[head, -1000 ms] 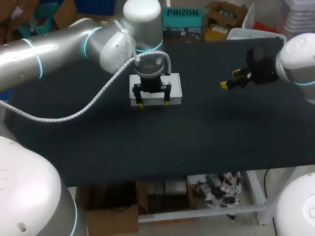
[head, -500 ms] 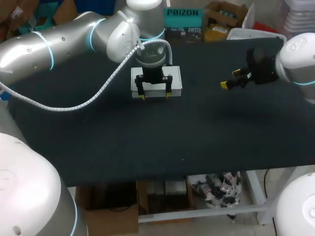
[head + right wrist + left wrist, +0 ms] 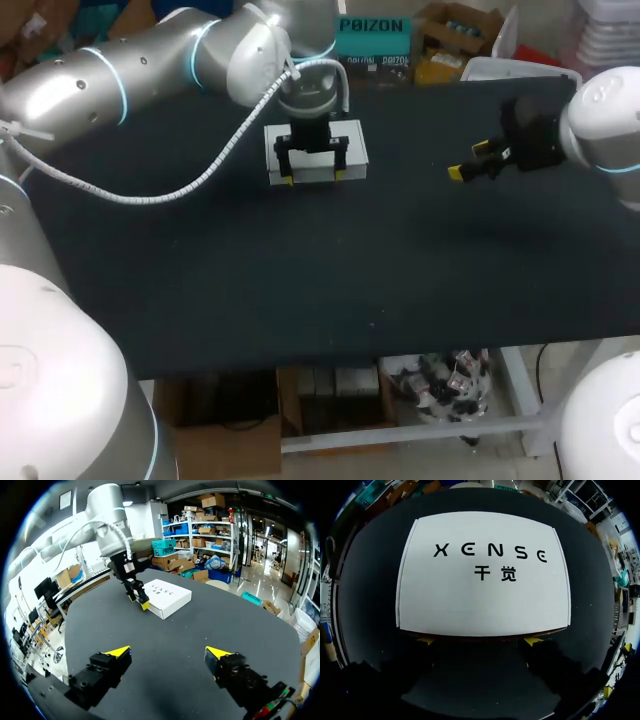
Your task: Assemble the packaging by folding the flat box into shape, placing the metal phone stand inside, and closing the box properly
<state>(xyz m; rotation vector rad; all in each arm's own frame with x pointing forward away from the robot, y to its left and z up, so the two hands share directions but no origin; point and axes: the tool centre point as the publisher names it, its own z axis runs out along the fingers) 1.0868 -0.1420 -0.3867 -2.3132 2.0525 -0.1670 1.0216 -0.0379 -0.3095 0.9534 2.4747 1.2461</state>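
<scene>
- White box (image 3: 316,160): folded into shape, lid shut and flat, lying on the black tabletop (image 3: 300,290) towards the far side, left of the middle. Black print on the lid. Contents cannot be seen.
- Left arm (image 3: 150,60): comes in from the left and bends over the box, with the wrist pointing straight down.
- Left claw (image 3: 313,178): fingers spread wide and nothing clamped between them. Both yellow tips sit along the box's near long side.
- Left wrist view: the box (image 3: 482,575) fills the space ahead of the left claw (image 3: 479,641). The two tips peek out just past the box's nearest edge, one near each corner. Contact between tips and box: cannot tell.
- Right arm (image 3: 605,120): at the right side of the tabletop, well apart from the box.
- Right claw (image 3: 468,160): held above the tabletop, pointing towards the middle, fingers wide and holding nothing.
- Right wrist view: between the spread tips of the right claw (image 3: 166,652) there is only bare tabletop. The box (image 3: 167,597) lies well ahead, with the left claw (image 3: 140,600) standing at its side.
</scene>
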